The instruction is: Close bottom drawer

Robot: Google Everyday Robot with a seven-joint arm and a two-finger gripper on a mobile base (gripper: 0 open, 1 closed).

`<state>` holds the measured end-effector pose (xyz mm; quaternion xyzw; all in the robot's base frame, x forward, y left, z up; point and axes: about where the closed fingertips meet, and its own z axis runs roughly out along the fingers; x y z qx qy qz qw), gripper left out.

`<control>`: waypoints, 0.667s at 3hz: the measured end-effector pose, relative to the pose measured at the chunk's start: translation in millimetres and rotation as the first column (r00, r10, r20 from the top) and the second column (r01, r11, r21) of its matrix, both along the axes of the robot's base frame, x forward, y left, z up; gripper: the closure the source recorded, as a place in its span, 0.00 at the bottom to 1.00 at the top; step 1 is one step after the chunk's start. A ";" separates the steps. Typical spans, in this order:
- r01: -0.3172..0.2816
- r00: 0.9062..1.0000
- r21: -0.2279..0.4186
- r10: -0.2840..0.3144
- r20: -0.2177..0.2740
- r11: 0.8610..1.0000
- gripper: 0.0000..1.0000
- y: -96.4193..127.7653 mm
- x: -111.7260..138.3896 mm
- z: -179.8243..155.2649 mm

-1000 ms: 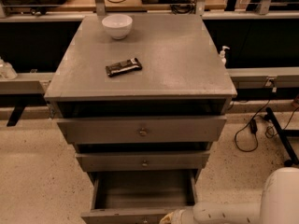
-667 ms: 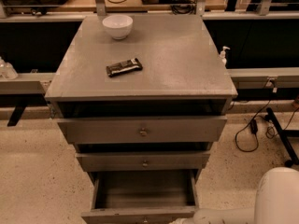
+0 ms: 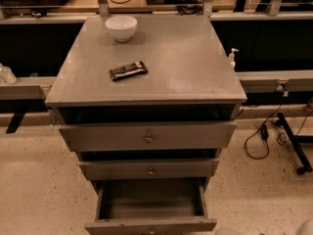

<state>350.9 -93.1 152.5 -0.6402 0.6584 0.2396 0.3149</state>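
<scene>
The bottom drawer [image 3: 149, 224] of the grey cabinet [image 3: 146, 89] is pulled out toward me. Its shallow box is open and empty inside. Its slim front runs along the bottom edge of the camera view, with only the top of its knob showing. The two drawers above it, the middle drawer [image 3: 149, 169] and the top drawer [image 3: 146, 137], each stand slightly out. My gripper is out of view. Only a sliver of my white arm [image 3: 305, 227] shows at the bottom right corner.
A white bowl [image 3: 121, 27] and a dark wrapped snack bar [image 3: 128, 70] lie on the cabinet top. A small pump bottle [image 3: 232, 58] stands behind the right edge. Cables and a black stand leg [image 3: 293, 143] lie on the floor to the right.
My arm and gripper, which were by the front right of the bottom drawer, have dropped down out of the frame. The drawer stays open as before.
</scene>
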 end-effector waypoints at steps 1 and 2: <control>0.013 0.999 0.085 -0.017 0.046 0.996 1.00 -3.3 10.7 -6.1; -0.046 0.994 0.145 0.031 0.101 0.988 1.00 7.6 23.0 -3.2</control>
